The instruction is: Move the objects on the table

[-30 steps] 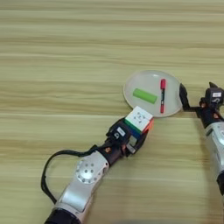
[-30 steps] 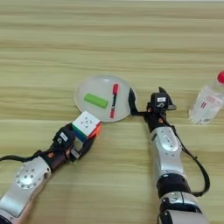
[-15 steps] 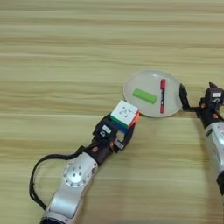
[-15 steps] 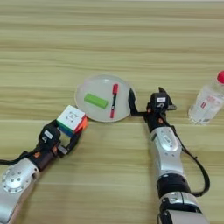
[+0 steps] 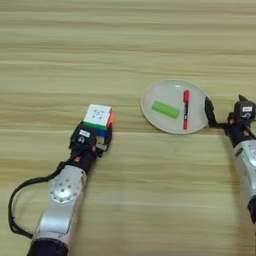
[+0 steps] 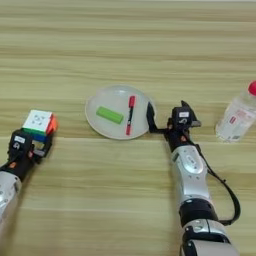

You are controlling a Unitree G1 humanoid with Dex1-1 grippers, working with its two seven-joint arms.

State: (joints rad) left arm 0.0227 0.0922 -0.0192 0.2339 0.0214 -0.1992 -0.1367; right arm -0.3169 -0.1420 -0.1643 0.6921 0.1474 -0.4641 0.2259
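My left gripper is shut on the puzzle cube, white face up, at the table's left-middle, well left of the plate. The round pale plate lies right of centre and holds the light-green block and the red-and-black marker pen, side by side. At the plate's right edge, my right gripper stands open. One of its fingers is against the rim, and the other points up, away from the plate.
A clear plastic bottle with a red cap stands at the far right, beside my right arm. Bare wooden table stretches across the back and between the cube and the plate.
My left gripper has carried the cube to the left, from beside the plate's front-left rim to the table's left-middle. The right arm, plate, block and pen have not moved.
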